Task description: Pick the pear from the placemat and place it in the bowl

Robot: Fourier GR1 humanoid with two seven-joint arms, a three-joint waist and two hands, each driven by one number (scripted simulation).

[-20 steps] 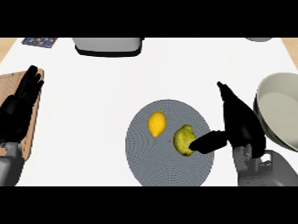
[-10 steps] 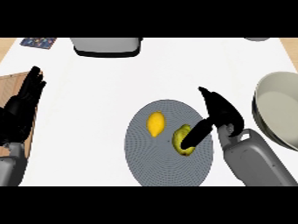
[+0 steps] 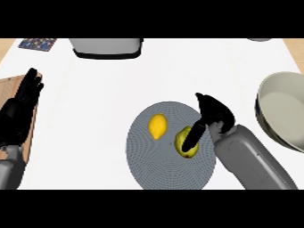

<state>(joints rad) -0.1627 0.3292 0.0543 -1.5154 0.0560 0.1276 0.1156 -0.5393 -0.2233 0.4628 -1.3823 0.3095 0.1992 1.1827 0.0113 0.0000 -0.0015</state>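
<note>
Pear (image 3: 184,148): lies on the placemat's (image 3: 170,171) right half, near the table's front edge. Left hand (image 3: 16,116): rests at the left edge over the board (image 3: 3,89), fingers straight and together. Lemon (image 3: 158,126): sits just left of the pear. Right hand (image 3: 213,116): lays its thumb across the pear, fingers straight, pressed together. Bowl (image 3: 292,111): stands at the right edge.

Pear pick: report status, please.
Right hand open, thumb over pear. Left hand open, resting at left. Pear on placemat beside lemon. Bowl at right, lemon not in way.
</note>
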